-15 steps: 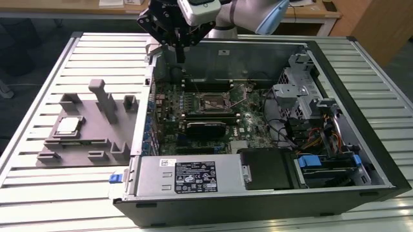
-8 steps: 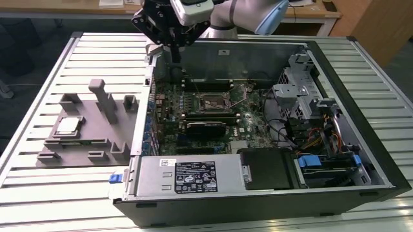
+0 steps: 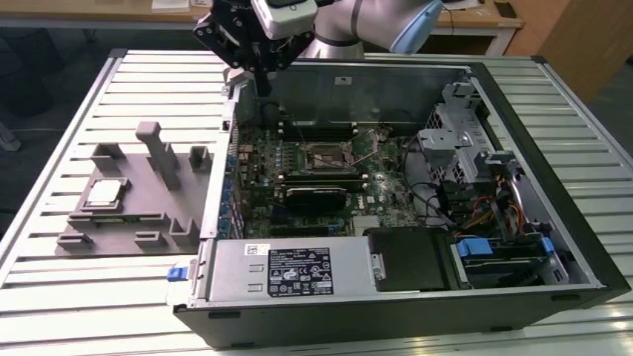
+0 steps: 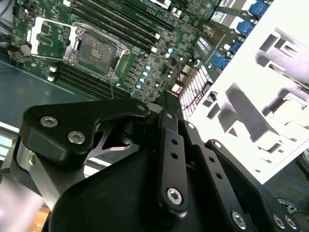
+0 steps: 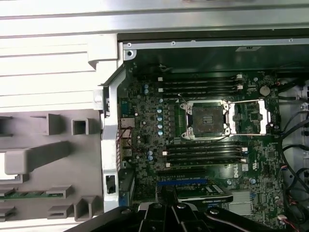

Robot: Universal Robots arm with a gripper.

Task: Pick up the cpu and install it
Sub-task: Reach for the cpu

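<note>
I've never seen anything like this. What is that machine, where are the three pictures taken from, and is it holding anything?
The machine is a robot arm ending in a black gripper, its hand. The exterior view comes from a camera off the arm; both wrist views come from cameras riding on the arm. On the slatted metal table lies an open computer case with a green motherboard and an empty socket. Beside it, on the exterior view's left, a grey tray holds the cpu, a small silvery square chip. The gripper hangs above the case's edge, apart from the cpu, so the chip is not picked up yet.
</note>
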